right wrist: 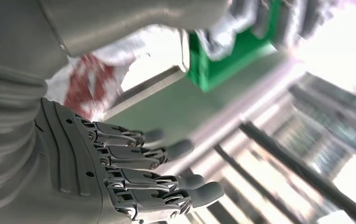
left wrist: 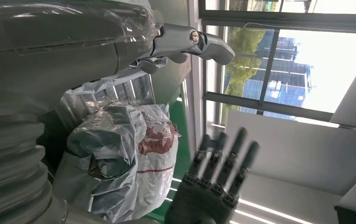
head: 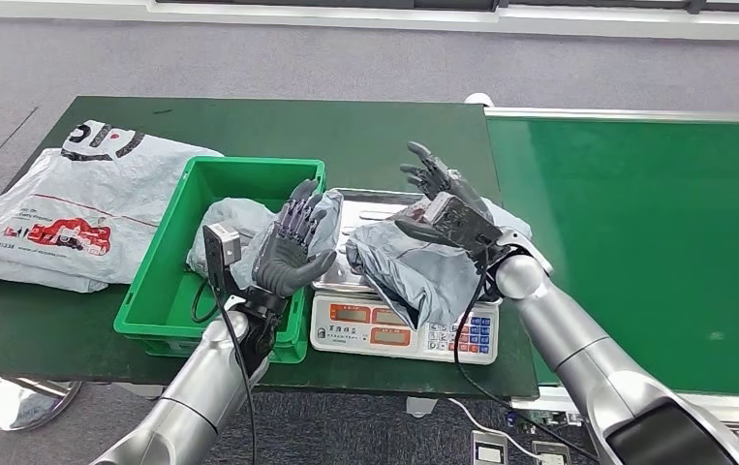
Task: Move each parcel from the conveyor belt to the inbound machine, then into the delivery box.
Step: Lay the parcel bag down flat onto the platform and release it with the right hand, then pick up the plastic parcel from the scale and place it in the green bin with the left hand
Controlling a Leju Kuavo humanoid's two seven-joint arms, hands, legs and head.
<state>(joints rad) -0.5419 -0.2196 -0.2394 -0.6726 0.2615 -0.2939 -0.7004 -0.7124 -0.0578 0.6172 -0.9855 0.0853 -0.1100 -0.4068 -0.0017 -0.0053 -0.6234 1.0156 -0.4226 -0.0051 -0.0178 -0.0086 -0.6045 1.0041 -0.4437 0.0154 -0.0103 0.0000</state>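
A: Where's the parcel [head: 414,266]?
B: On the scale [head: 399,325], between both hands. Left hand [head: 292,247] and right hand [head: 443,203] have fingers wide, holding nothing.
A: Next?
B: Probably grip it, lift into the bin [head: 167,300].

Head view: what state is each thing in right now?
Grey plastic parcel: lying on the scale, not held.
Silver weighing scale: loaded, display unreadable.
Green plastic crate: holds one grey bag.
Large white printed bag: flat on table.
Left hand: open, raised.
Right hand: open, above parcel.
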